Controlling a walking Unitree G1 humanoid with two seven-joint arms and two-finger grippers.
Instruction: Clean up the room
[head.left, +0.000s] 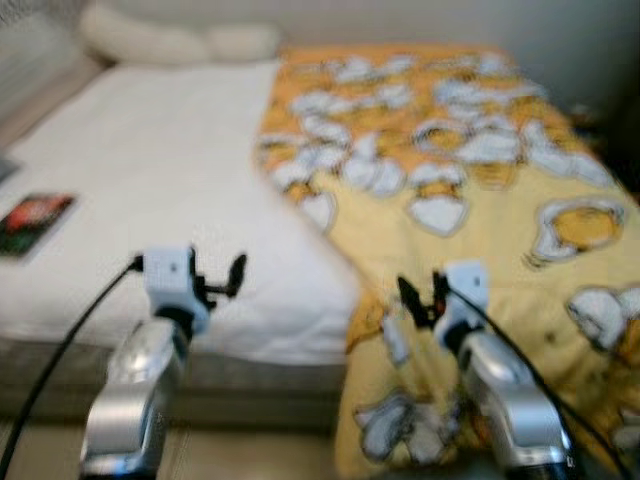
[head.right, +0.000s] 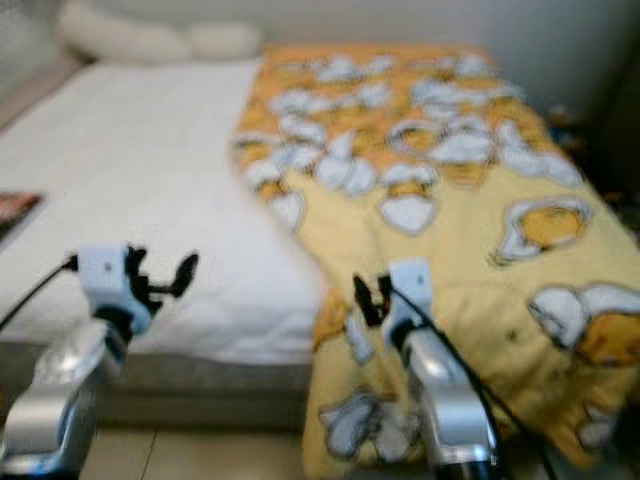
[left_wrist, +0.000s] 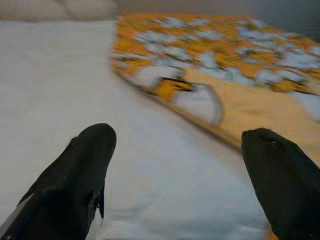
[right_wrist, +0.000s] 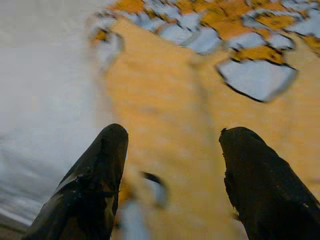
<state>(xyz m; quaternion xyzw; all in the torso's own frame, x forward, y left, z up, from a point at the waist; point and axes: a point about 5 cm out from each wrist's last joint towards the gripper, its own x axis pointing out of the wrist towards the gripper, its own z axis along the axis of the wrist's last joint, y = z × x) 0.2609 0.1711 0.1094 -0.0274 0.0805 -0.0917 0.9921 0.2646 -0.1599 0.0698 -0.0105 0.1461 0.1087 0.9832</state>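
A bed with a white sheet (head.left: 170, 170) stands before me. A yellow-orange blanket (head.left: 470, 200) with white cartoon prints covers its right half and hangs over the front edge. My left gripper (head.left: 216, 277) is open above the white sheet near the bed's front edge. My right gripper (head.left: 422, 290) is open over the blanket's front fold; in the right wrist view its black fingers (right_wrist: 90, 185) frame the yellow fabric (right_wrist: 170, 130). The left wrist view has the blanket's edge (left_wrist: 200, 100) lying ahead between the fingers (left_wrist: 75, 180).
A dark booklet (head.left: 35, 222) lies on the sheet at the far left. White pillows (head.left: 170, 42) rest at the head of the bed by the wall. Pale floor (head.left: 250, 455) runs along the bed's front. The views are blurred.
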